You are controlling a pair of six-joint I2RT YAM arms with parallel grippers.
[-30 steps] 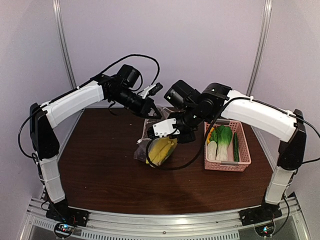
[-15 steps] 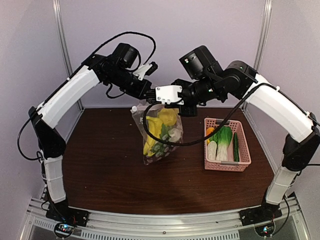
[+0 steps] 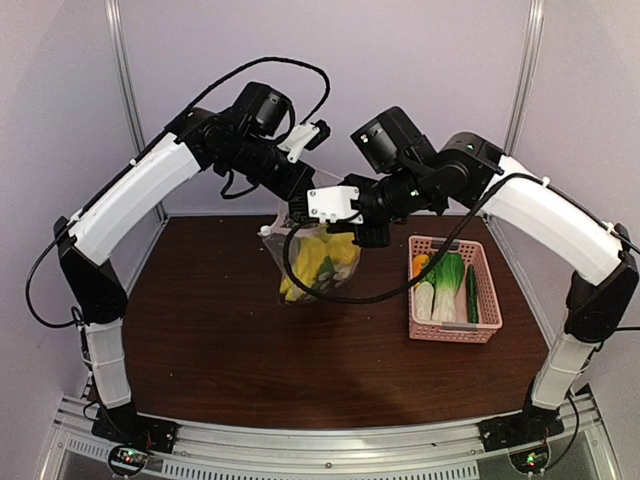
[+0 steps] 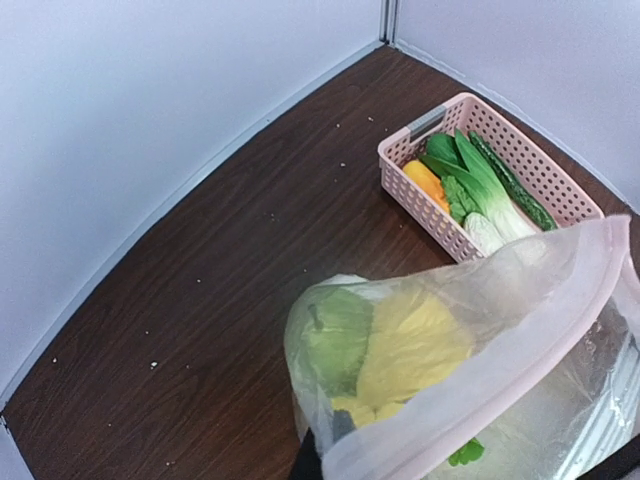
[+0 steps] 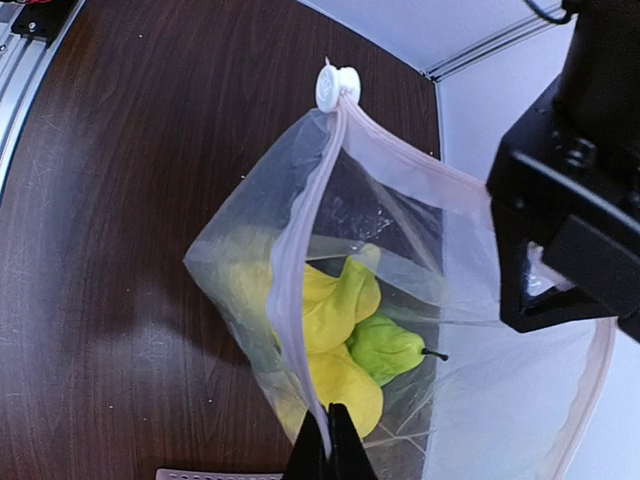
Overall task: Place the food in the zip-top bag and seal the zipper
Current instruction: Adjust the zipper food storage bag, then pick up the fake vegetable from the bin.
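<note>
The clear zip-top bag (image 3: 318, 262) hangs above the brown table, held up by both grippers at its mouth. Inside it are yellow bananas (image 5: 335, 300) and a green round fruit (image 5: 385, 345); they also show in the left wrist view (image 4: 400, 345). My right gripper (image 5: 328, 442) is shut on the pale zipper strip (image 5: 300, 260), below its white slider (image 5: 337, 85). My left gripper (image 3: 298, 205) holds the opposite lip of the mouth; in its own view the bag hides all but a dark fingertip (image 4: 306, 458). The mouth gapes open between the two.
A pink slatted basket (image 3: 490, 300) stands on the table at the right, holding leafy greens (image 3: 447, 272), a white radish, an orange piece and a dark green cucumber (image 3: 471, 292). It shows in the left wrist view too (image 4: 405, 165). Grey walls close the back and sides.
One second ago the bag lay low on the table; both grippers raised it so that it hung, and now have sunk a little, still holding it.
</note>
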